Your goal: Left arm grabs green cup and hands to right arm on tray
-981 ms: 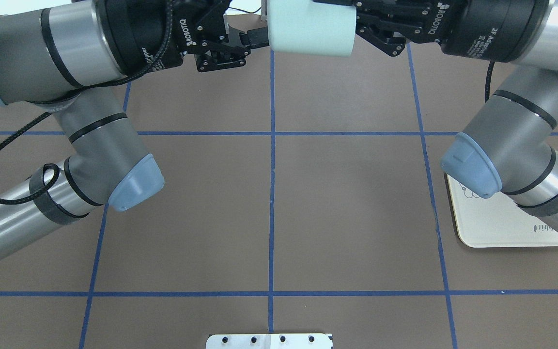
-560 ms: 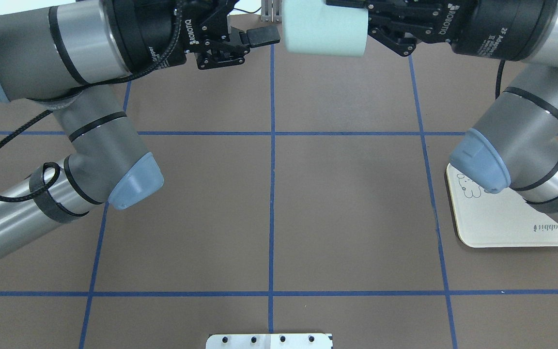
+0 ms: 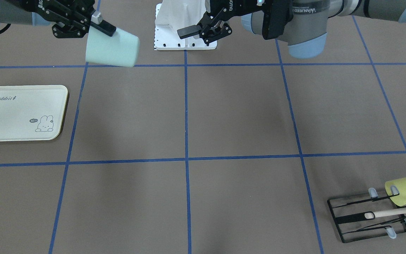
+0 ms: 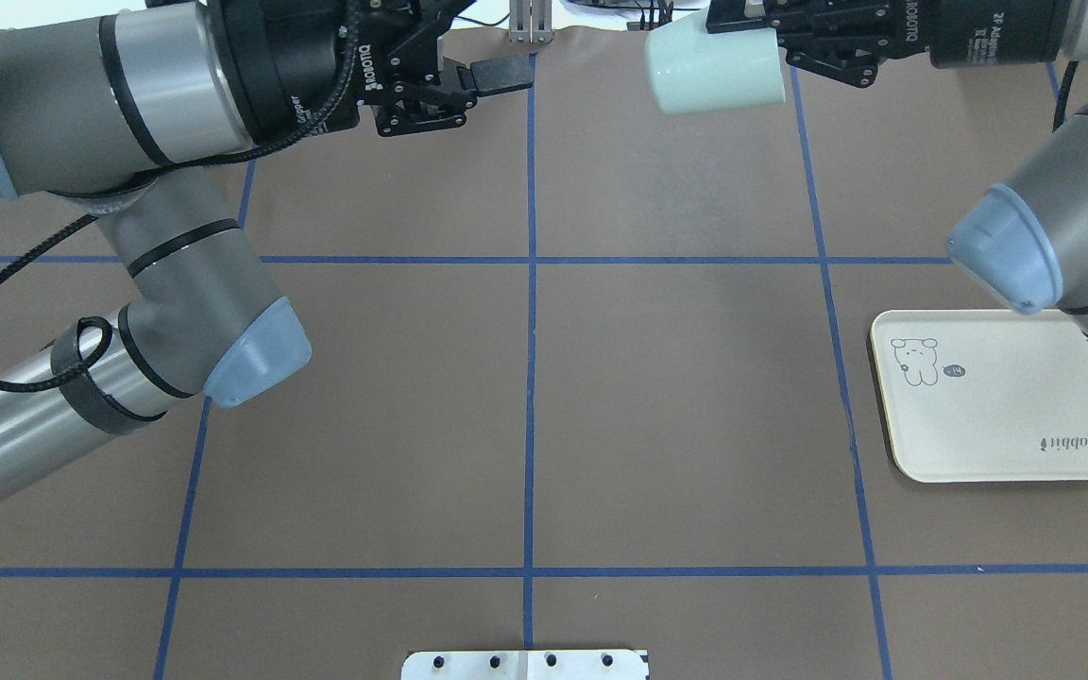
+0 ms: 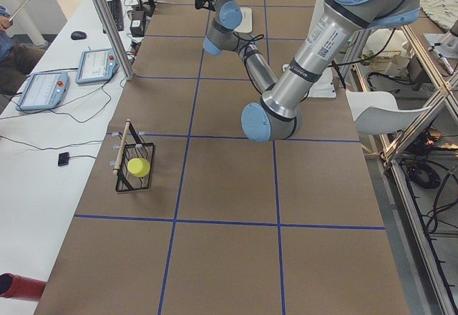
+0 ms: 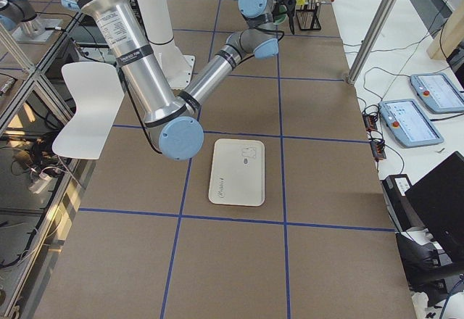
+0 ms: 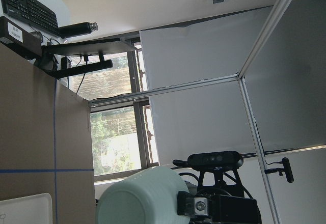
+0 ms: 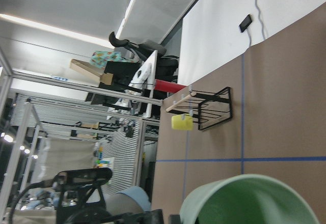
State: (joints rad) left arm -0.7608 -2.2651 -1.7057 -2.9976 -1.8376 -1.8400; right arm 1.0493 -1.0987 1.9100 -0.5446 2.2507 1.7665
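Observation:
The pale mint-green cup hangs sideways in the air over the table's far side, held by my right gripper, which is shut on it. It also shows in the front view under the right gripper, and in both wrist views. My left gripper is open and empty, well apart from the cup, and shows in the front view too. The cream "Rabbit" tray lies bare on the table's right side, nearer me than the cup, and also shows from the front.
A black wire rack holds a yellow-green cup and a wooden stick at the far left corner. A white mount plate sits at the table's near edge. The right arm's elbow hangs over the tray's far edge.
The right gripper has carried the green cup to the right, away from the left gripper. The right elbow has swung back, uncovering the tray. The left gripper has barely moved.

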